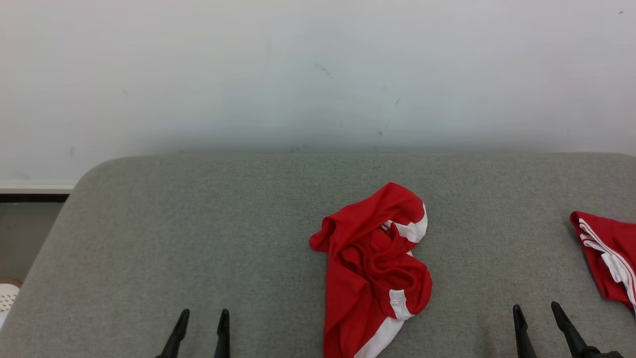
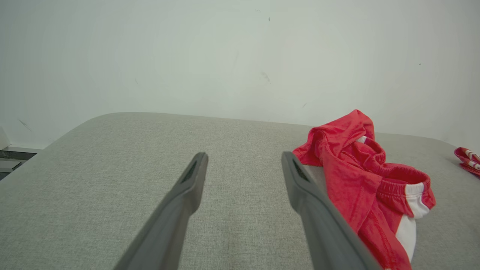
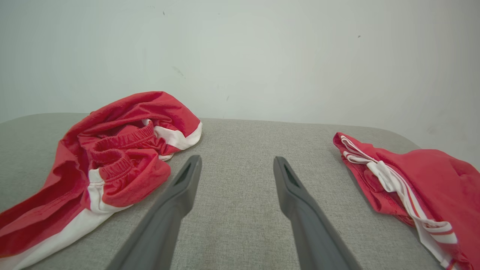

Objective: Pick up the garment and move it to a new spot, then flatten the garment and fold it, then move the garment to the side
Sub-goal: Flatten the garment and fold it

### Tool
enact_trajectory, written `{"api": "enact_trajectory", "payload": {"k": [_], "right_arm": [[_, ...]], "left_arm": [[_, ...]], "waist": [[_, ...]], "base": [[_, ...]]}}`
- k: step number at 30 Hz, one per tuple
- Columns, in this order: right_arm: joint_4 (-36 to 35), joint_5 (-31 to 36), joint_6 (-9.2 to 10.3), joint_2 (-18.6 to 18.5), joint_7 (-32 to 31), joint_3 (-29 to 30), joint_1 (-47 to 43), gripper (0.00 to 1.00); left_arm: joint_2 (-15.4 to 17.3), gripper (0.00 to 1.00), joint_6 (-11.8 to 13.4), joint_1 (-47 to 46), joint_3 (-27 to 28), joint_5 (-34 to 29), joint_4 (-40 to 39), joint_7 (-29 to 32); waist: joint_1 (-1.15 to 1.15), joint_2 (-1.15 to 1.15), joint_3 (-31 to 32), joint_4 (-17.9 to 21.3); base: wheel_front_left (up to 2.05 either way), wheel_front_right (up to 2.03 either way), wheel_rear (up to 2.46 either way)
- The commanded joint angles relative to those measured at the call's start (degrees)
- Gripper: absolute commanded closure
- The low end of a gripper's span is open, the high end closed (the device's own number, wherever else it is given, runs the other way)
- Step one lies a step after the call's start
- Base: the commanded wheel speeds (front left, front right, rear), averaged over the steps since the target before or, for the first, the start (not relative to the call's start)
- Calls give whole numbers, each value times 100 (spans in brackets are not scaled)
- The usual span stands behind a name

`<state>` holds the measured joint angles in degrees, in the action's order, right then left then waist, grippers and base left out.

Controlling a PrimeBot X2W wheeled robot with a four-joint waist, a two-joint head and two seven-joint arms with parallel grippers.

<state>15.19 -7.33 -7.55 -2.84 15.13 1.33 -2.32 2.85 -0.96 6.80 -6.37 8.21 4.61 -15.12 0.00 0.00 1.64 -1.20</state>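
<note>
The garment [image 1: 375,263] is a crumpled pair of red shorts with white side panels and an elastic waistband, lying in a heap on the grey padded table [image 1: 198,238], a little right of centre and reaching the near edge. It also lies to the right of my left fingers in the left wrist view, garment [image 2: 360,176], and to the left in the right wrist view, garment [image 3: 112,165]. My left gripper [image 1: 203,315] is open at the lower left, apart from the cloth. My right gripper [image 1: 536,311] is open at the lower right, with nothing between its fingers.
A second red garment with thin white stripes [image 1: 608,258] lies at the table's right edge, also red garment [image 3: 408,183]. A white wall [image 1: 318,74] stands right behind the table. Floor and a white object [image 1: 7,296] show past the left edge.
</note>
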Motion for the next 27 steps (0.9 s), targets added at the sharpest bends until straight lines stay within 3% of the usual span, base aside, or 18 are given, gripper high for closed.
{"api": "enact_trajectory", "payload": {"k": [1, 16, 22, 27], "right_arm": [[10, -85, 14, -15, -2, 1, -36, 0], [-5, -65, 14, -16, -2, -65, 114, 0], [-46, -134, 14, -15, -2, -142, 245, 0], [-26, -180, 14, -14, -2, -217, 285, 0]], "left_arm": [[13, 0, 22, 49, -6, 27, 7, 1], [13, 0, -12, -222, -67, -9, -96, 0], [12, 0, -332, -935, -490, -328, -15, 0], [32, 0, -565, -1746, -1214, -490, 668, 99]], "waist": [[0, 0, -6, -6], [0, 0, -65, 169], [0, 0, -130, 598], [0, 0, -232, 975]], "base": [[0, 0, 0], [0, 0, 0], [0, 0, 0], [0, 0, 0]]}}
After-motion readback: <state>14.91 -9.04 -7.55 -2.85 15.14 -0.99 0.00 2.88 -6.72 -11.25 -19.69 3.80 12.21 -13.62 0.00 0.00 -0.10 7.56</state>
